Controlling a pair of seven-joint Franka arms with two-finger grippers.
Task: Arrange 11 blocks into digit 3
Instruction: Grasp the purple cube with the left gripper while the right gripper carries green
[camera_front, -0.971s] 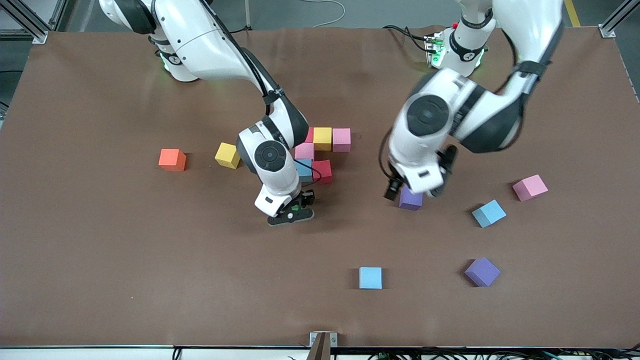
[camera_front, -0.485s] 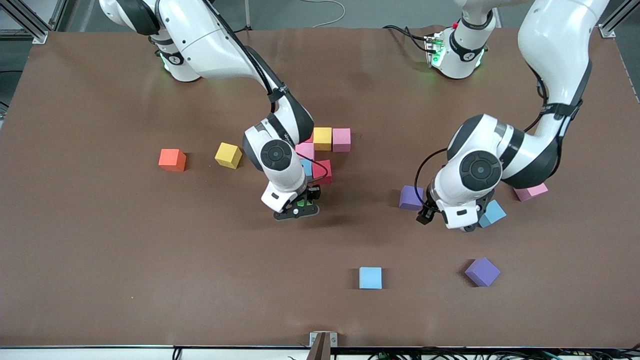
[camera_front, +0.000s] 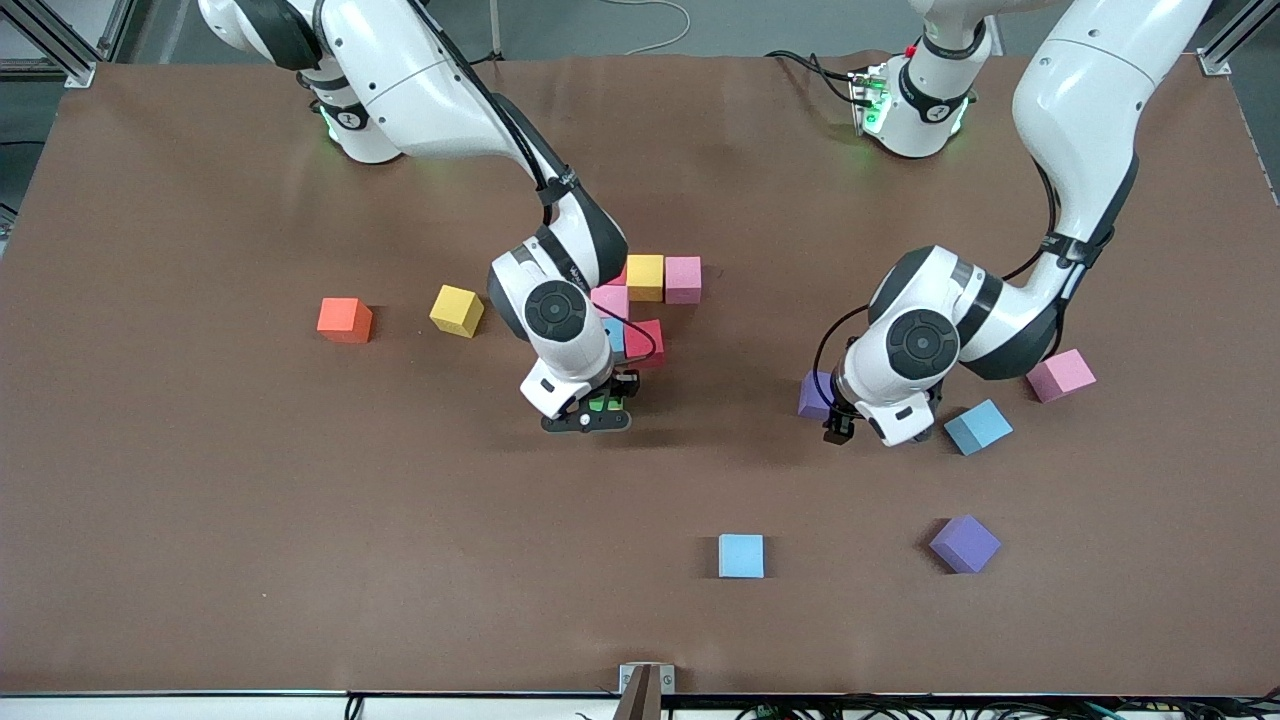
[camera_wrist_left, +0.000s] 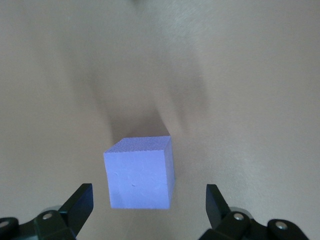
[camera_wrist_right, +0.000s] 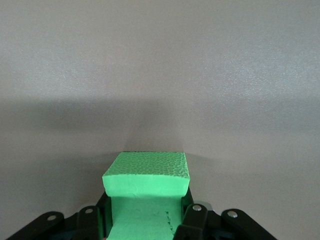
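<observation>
Swinging in from the pink and blue blocks, the left gripper (camera_front: 838, 425) now hangs low over the purple block (camera_front: 814, 393) near the middle of the table (camera_front: 200, 520), toward the left arm's end. Its fingers (camera_wrist_left: 80, 205) stand wide apart, one on each side of that block (camera_wrist_left: 140, 172) without touching it, and the block sits flat on the table (camera_wrist_left: 240, 75).

The right gripper (camera_front: 592, 415) has crept slightly toward the cluster and is clamped narrow on a green block (camera_front: 600, 405), which bulges out between the fingers (camera_wrist_right: 192, 220). In the right wrist view the green block (camera_wrist_right: 146, 192) is pinched at its sides, low over bare table (camera_wrist_right: 160, 75).

Just above that gripper in the front view lies the cluster near the table's centre: a red block (camera_front: 647, 341) touching a blue block (camera_front: 613, 334) that the arm partly hides, then a pink block (camera_front: 609, 301), a yellow block (camera_front: 645, 277) and another pink block (camera_front: 683, 279) side by side.

Toward the right arm's end, a loose yellow block (camera_front: 456, 310) and an orange block (camera_front: 344, 320) sit well apart from each other.

Toward the left arm's end, a light blue block (camera_front: 978, 426) lies near the left gripper, with a pink block (camera_front: 1060, 375) a little farther on.

Nearer the front edge, a second light blue block (camera_front: 741, 555) and a second purple block (camera_front: 965, 543) lie well apart.
</observation>
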